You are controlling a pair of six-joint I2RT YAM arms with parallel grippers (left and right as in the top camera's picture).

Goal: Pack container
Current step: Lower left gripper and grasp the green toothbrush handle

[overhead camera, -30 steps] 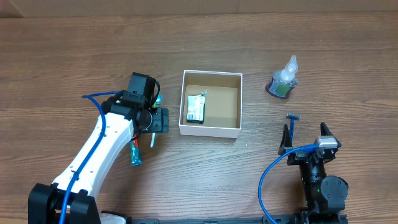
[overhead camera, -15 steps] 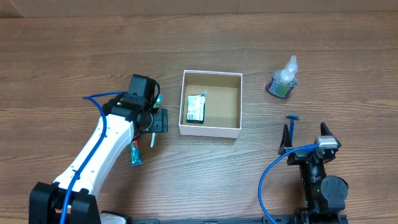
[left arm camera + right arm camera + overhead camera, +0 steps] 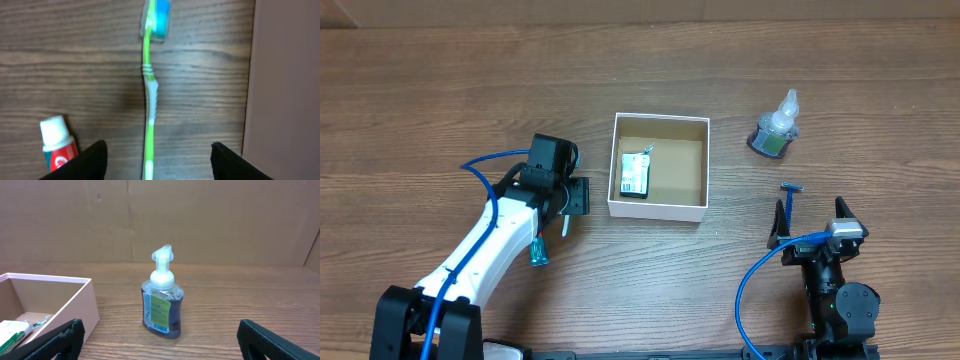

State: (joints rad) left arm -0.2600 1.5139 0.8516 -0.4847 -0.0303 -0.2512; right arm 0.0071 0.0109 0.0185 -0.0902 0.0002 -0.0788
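Note:
The container [image 3: 658, 208] is a square white box with a brown inside, mid-table, holding a white and green packet [image 3: 635, 173]. My left gripper [image 3: 570, 196] is open just left of it, over a green toothbrush [image 3: 565, 228]. In the left wrist view the toothbrush [image 3: 149, 100] lies lengthwise between my fingers [image 3: 90, 162], blue head away, with the container wall [image 3: 285, 90] at the right. A toothpaste tube [image 3: 57, 147] lies beside the left finger. My right gripper [image 3: 810, 222] is open and empty at the front right.
A purple soap pump bottle [image 3: 775, 130] stands at the back right and shows upright in the right wrist view [image 3: 161, 300], next to the container [image 3: 75, 297]. A blue razor [image 3: 790, 198] lies by the right gripper. The toothpaste tube [image 3: 537, 250] lies front left.
My left gripper has lowered a little toward the toothbrush. The right arm has not moved.

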